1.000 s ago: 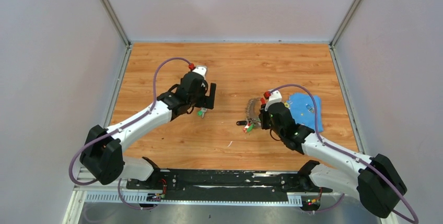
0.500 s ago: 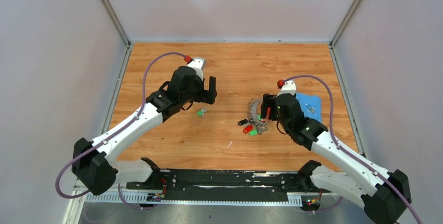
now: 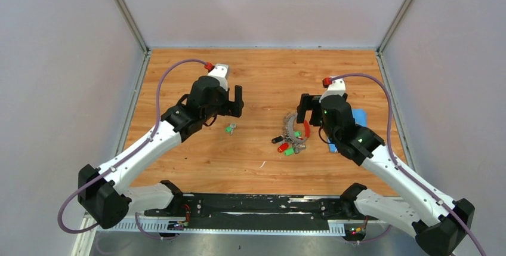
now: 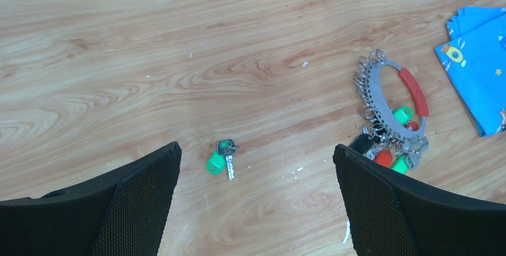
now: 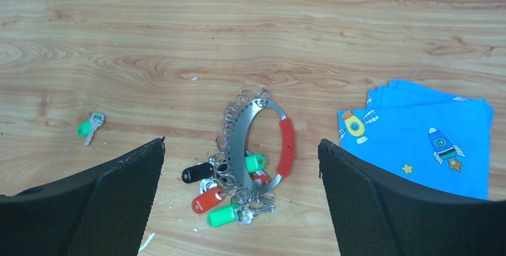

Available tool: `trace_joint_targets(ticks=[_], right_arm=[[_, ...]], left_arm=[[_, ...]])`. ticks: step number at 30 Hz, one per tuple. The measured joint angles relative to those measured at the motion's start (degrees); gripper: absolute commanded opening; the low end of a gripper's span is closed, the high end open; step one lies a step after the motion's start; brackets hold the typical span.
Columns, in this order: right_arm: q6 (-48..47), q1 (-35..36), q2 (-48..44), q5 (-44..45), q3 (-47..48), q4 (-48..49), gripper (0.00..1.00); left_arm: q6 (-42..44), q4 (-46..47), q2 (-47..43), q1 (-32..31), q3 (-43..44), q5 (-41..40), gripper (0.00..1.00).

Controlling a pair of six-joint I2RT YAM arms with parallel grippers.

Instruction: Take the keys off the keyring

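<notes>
The keyring (image 3: 292, 126) lies flat on the wooden table, a silvery ring with a red curved part (image 5: 287, 146). Several keys with red, green and black caps (image 5: 207, 199) hang bunched at its near end. One loose key with a green cap (image 3: 229, 128) lies apart to the left, also in the left wrist view (image 4: 219, 159). My right gripper (image 3: 310, 113) hovers open above the keyring (image 5: 240, 129), touching nothing. My left gripper (image 3: 231, 103) is open and empty, raised just beyond the loose key (image 5: 89, 126).
A folded blue cloth with rocket prints (image 3: 360, 117) lies right of the keyring (image 4: 382, 92), partly under my right arm. A small white scrap (image 3: 261, 164) sits nearer the front. Grey walls enclose the table on three sides.
My right gripper has opened, let go of the keyring and lifted back to the right; the keyring now lies on the table. My left gripper has risen away from the loose key.
</notes>
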Motion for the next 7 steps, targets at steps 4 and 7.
trace_joint_targets(ticks=[4, 7], right_arm=[[-0.2, 0.0, 0.0, 0.0, 0.0, -1.0, 1.0], [-0.3, 0.0, 0.0, 0.0, 0.0, -1.6, 1.0]], left_arm=[[0.2, 0.0, -0.7, 0.0, 0.0, -1.5, 1.0], [0.3, 0.0, -0.8, 0.0, 0.0, -2.0, 1.0]])
